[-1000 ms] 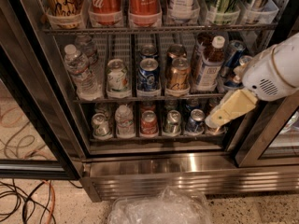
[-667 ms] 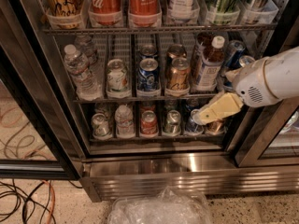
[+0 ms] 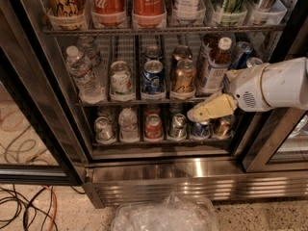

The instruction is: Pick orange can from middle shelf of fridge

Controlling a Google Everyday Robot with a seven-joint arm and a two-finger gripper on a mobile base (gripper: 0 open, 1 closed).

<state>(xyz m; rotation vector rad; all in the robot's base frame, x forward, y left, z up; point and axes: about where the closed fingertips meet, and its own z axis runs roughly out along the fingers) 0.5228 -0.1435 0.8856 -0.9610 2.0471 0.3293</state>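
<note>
The orange can (image 3: 184, 79) stands upright at the front of the middle shelf (image 3: 96, 102) of the fridge (image 3: 192, 177), with a second copper can right behind it. A blue can (image 3: 153, 78) is to its left and a white-and-green can (image 3: 121, 81) further left. My gripper (image 3: 196, 114), cream-coloured on a white arm (image 3: 276, 83), reaches in from the right. It sits just below and to the right of the orange can, at the shelf's front edge, and does not touch the can.
Brown bottles (image 3: 214, 66) stand right of the orange can, close to my wrist. A water bottle (image 3: 84, 71) is at the shelf's left. Coca-Cola and other drinks fill the rack above and several cans (image 3: 153, 126) the shelf below. A plastic bag (image 3: 166, 215) and cables (image 3: 24, 201) lie on the floor.
My gripper has moved left in front of the bottom shelf's right cans, to just under the front edge of the middle shelf near the orange can.
</note>
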